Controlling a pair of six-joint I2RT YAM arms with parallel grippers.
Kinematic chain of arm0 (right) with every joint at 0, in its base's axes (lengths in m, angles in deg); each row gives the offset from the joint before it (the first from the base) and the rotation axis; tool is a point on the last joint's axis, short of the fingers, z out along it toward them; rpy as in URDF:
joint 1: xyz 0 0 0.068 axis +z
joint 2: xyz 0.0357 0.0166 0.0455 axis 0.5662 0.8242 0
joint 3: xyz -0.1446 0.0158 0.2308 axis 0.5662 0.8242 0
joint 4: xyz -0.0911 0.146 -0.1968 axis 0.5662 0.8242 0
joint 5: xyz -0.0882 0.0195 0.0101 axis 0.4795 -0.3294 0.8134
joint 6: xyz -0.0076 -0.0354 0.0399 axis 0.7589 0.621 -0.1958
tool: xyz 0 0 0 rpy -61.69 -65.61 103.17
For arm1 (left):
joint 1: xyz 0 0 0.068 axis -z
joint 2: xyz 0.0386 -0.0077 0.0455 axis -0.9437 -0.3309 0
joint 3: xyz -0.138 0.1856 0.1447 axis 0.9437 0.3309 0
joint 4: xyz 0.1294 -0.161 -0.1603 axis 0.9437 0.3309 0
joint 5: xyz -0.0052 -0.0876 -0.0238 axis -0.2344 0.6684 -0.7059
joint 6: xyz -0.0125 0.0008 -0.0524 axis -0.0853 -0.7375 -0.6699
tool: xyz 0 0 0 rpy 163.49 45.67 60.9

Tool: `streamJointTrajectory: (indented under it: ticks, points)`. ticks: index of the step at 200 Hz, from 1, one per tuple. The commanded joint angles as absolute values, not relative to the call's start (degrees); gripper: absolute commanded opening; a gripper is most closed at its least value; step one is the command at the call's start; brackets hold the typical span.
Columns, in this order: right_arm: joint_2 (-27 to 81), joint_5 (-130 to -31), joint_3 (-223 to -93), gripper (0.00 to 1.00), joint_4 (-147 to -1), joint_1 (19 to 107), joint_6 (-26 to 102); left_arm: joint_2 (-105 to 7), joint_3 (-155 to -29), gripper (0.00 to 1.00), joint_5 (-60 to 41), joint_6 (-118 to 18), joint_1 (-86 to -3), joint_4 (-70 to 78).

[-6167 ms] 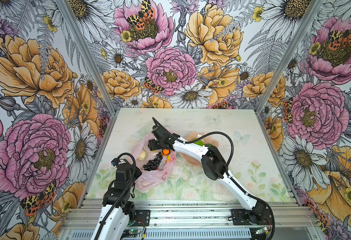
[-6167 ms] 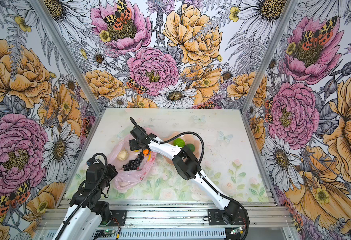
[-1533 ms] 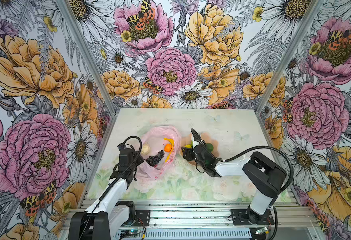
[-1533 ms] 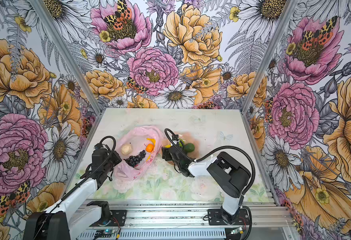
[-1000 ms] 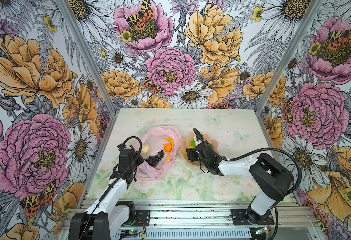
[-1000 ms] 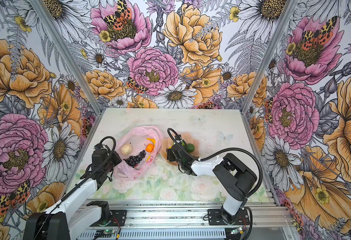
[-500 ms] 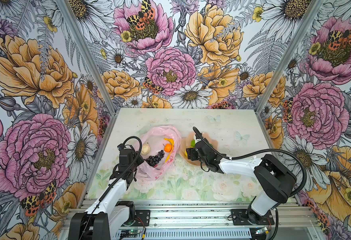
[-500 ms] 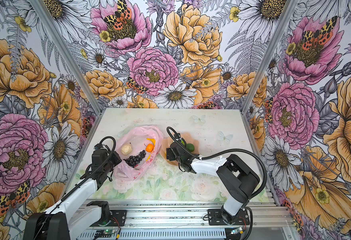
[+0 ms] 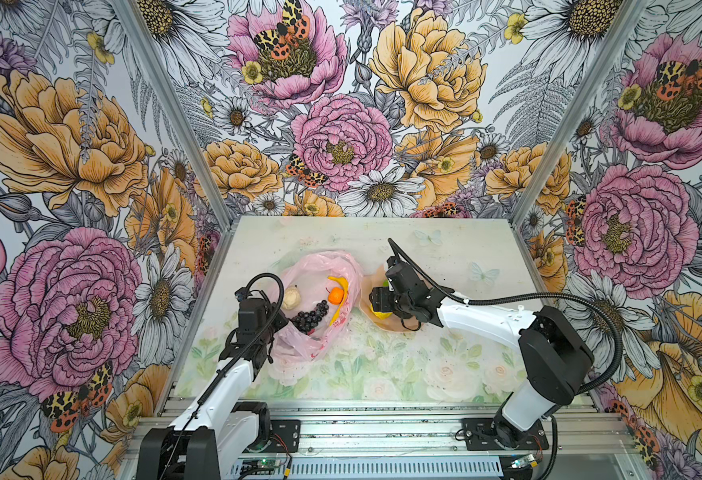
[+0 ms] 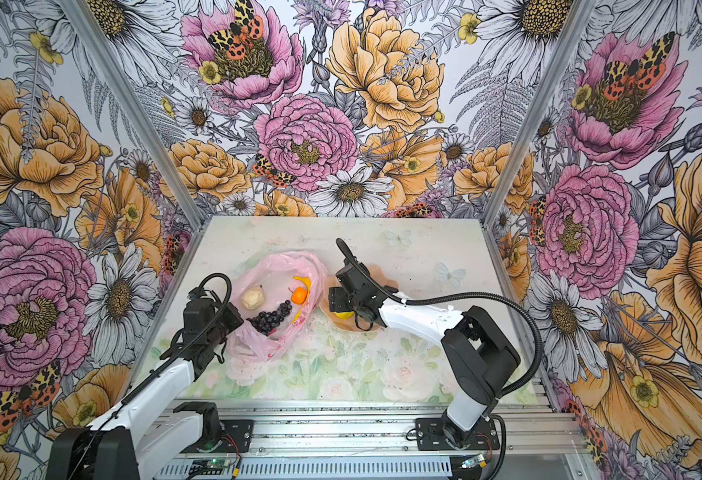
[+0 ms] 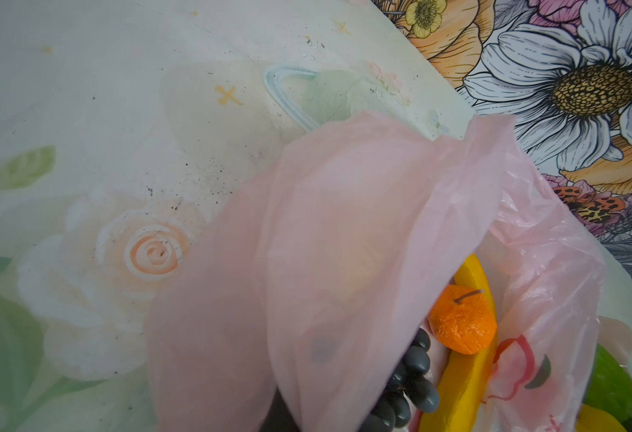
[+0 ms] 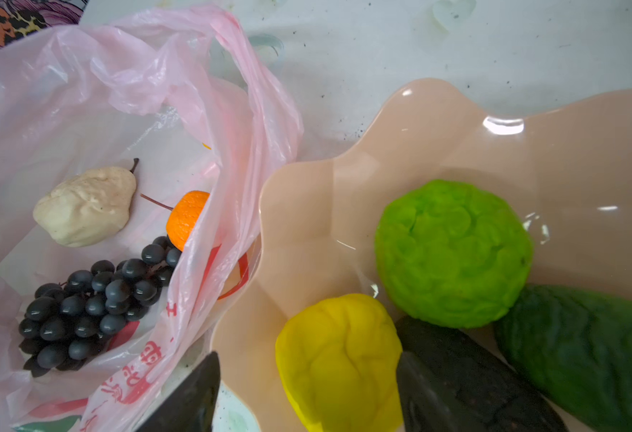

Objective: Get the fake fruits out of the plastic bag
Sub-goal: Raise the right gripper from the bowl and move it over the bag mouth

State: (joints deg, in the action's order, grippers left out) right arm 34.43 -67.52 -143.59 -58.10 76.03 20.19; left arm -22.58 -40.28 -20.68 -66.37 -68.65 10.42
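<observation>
**Four fruits in the dish, four in the bag**

Wide view first: the pale floral table (image 9: 444,257) carries everything. The biggest thing on it is the pink plastic bag (image 9: 320,266), which lies left of centre in both top views. Its mouth gapes upward and there is red print on its near side. Right beside it, touching its crinkled wall, sits the peach scalloped dish (image 12: 456,131).

Over to the arms. The left gripper (image 9: 277,323) is down at the bag's near left rim, clenched on the film. In the left wrist view the pink plastic drapes right over it. The right gripper (image 12: 314,392) hangs low over the dish with its jaws spread wide. One dark finger (image 12: 191,404) is out past the dish's rim, with a clear gap to the lemon. The other is right up against the lemon's far side. It's released, gripping nothing.

Now inside the bag. The dark grape bunch (image 12: 90,303) sprawls on the near side, and the banana (image 9: 341,282) curves along the right wall. The beige lumpy piece (image 12: 86,209) sits toward the far left, stalk up. The little orange (image 12: 187,218) is tucked against the banana, just beside the top of the grapes.

And in the dish, clustered close together, are the dark green avocado (image 12: 587,355), a blackish fruit, the bumpy lime (image 12: 452,254) and the yellow lemon (image 12: 340,355). The lemon sits between the open jaws.
</observation>
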Motion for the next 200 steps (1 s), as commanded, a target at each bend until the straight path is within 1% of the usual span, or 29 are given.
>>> streamJointTrajectory:
  ticks: [1, 41, 91, 157, 200]
  points:
    - [35.71, -69.21, -145.93, 0.73, -53.46, 75.71, 19.77, -21.61, -39.74, 0.0, -21.75, -65.73, -68.3, 10.25]
    - [35.26, -69.63, -145.2, 0.7, -52.06, 77.54, 16.25, -21.78, -39.67, 0.0, -21.75, -65.75, -68.22, 10.03]
    - [38.1, -68.12, -146.95, 0.69, -51.98, 78.14, 15.06, -21.88, -39.67, 0.0, -21.58, -65.8, -68.22, 10.05]
    - [39.87, -65.16, -149.92, 0.68, -51.94, 77.42, 17.11, -20.56, -39.45, 0.0, -20.37, -66.46, -67.53, 10.91]
    - [39.49, -64.48, -150.23, 0.67, -51.92, 76.94, 17.8, -18.38, -40.5, 0.0, -18.94, -71.7, -65.64, 16.28]
